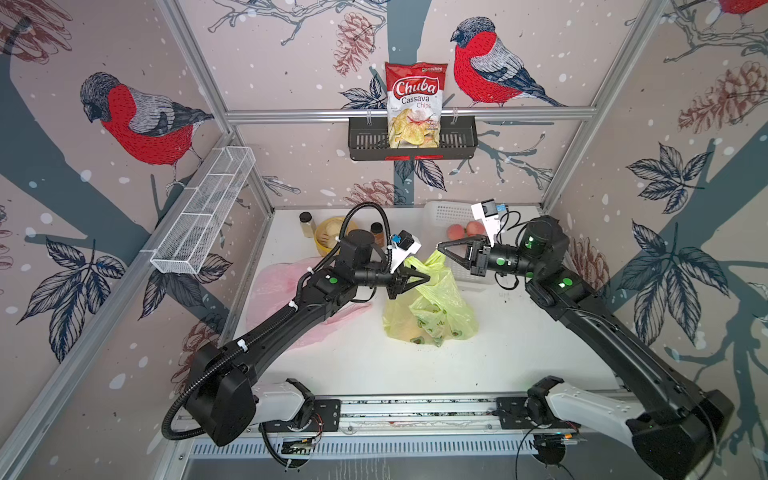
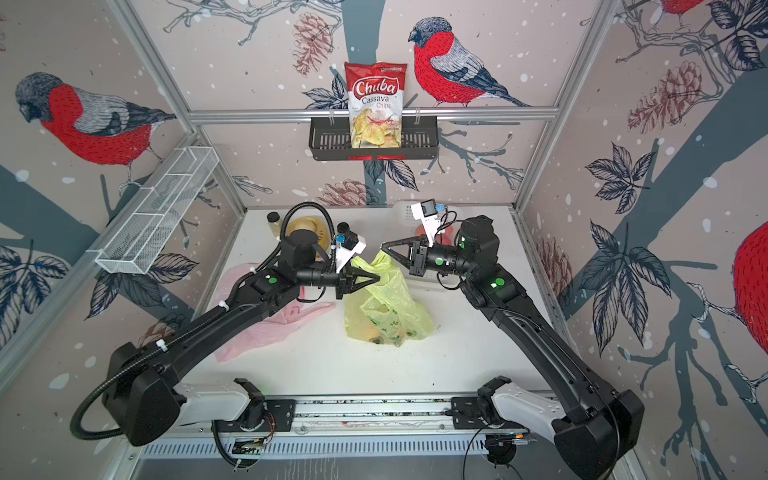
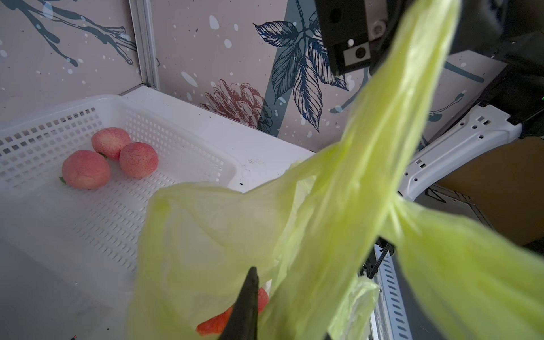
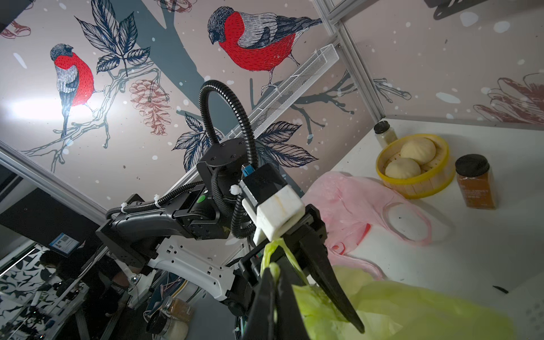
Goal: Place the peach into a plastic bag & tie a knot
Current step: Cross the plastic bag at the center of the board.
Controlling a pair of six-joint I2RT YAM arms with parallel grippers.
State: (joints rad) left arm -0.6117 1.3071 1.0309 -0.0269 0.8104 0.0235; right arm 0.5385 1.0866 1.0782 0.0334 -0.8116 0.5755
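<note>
— Where's the peach (image 3: 213,325)?
— Inside the plastic bag (image 1: 432,316), mid-surface. The right tool (image 1: 441,246) is pinched tight on one handle, holding it up.
— And the left tool (image 1: 426,277)?
— At the bag's top, on its left side. Gripping or loose, I can't tell.
— Risk?
— Pull too hard and the thin film tears or slips free. Then the bag slumps, its mouth gapes, and the peach rolls out.

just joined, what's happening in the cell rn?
Both arms are working on the yellow-green bag in mid-table, a peach already inside it. The right gripper is shut on one stretched handle. The left gripper is at the bag's top; its grip is unclear. No finished knot shows. Three more peaches sit in the white basket.
</note>
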